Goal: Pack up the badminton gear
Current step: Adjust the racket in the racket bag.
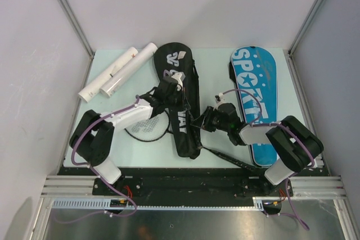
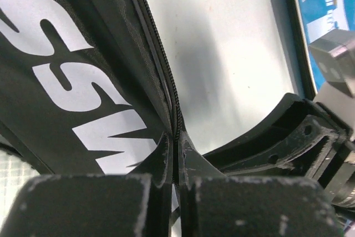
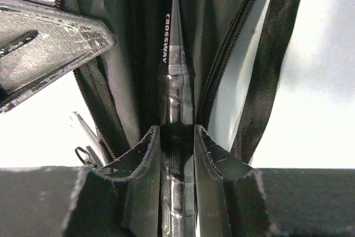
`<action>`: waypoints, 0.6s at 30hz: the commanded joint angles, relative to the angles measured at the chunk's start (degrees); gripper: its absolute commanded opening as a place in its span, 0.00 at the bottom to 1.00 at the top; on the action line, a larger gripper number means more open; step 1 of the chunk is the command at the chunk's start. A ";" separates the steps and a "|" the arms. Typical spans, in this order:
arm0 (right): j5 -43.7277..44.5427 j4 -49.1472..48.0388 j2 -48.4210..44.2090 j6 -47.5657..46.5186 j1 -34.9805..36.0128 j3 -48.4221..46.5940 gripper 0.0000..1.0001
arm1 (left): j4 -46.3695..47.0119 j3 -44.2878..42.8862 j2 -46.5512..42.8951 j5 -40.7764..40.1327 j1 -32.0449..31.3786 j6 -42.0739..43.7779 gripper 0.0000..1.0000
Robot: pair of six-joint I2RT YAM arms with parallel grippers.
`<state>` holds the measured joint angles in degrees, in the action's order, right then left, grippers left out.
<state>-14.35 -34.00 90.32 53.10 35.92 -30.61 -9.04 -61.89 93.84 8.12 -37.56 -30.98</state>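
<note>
- Two white tubes point(image 1: 118, 71) are laid side by side at the table's point(image 1: 216, 68) far-left corner.
- A racket head point(image 1: 147, 129) is seen near the front edge, partly under the left arm.
- The black bag point(image 1: 183, 113) is spread mid-table — its zipper edge is pinched in the clenched left gripper point(image 2: 176, 162).
- A black racket handle point(image 3: 176, 101) — shaft running into that bag — is grasped by the right gripper point(image 3: 176, 142).
- The blue bag point(image 1: 256, 88) lettered SPORT is laid along the right edge.

Black bag point(image 1: 183, 133) centre, unzipped; black-handled racket point(image 3: 176, 109) shaft inside its opening, handle pointing near-right. Blue SPORT bag point(image 1: 253, 77) flat at right. Two white tubes point(image 1: 129, 69) side by side, far left.
</note>
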 commanded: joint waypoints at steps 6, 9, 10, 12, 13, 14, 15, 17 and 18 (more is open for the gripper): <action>-1.78 -13.89 9.77 -7.92 -2.16 -10.52 0.13 | 6.66 3.35 -4.72 22.82 -2.79 -5.93 0.00; -18.83 -16.70 12.41 -10.91 -4.98 -10.52 0.30 | 6.49 4.76 -4.81 22.91 -2.26 -5.23 0.00; -22.44 -17.41 12.68 -11.35 -5.51 -10.44 0.34 | 6.49 5.02 -4.81 22.99 -2.17 -5.23 0.00; -29.49 -18.29 13.29 -12.67 -6.48 -10.52 0.46 | 6.49 5.37 -4.90 23.26 -2.16 -5.05 0.00; -31.25 -19.25 13.56 -13.02 -6.74 -10.61 0.48 | 6.49 5.55 -4.90 23.08 -2.08 -4.97 0.00; -33.18 -19.79 13.91 -13.72 -7.00 -11.05 0.56 | 6.49 5.64 -5.16 22.73 -2.08 -4.97 0.00; -34.07 -19.70 15.05 -13.90 -7.18 -11.83 0.57 | 6.49 5.72 -5.34 22.64 -2.08 -4.88 0.00; -34.43 -19.18 16.11 -14.60 -7.36 -13.07 0.62 | 6.49 5.64 -5.60 23.25 -2.08 -5.05 0.00; -34.43 -20.57 17.33 -14.52 -7.27 -13.85 0.62 | 6.49 5.64 -5.77 23.17 -2.08 -5.05 0.00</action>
<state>-45.01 -43.88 105.45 40.97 28.64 -38.54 -1.93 -56.95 90.94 20.88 -37.50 -34.02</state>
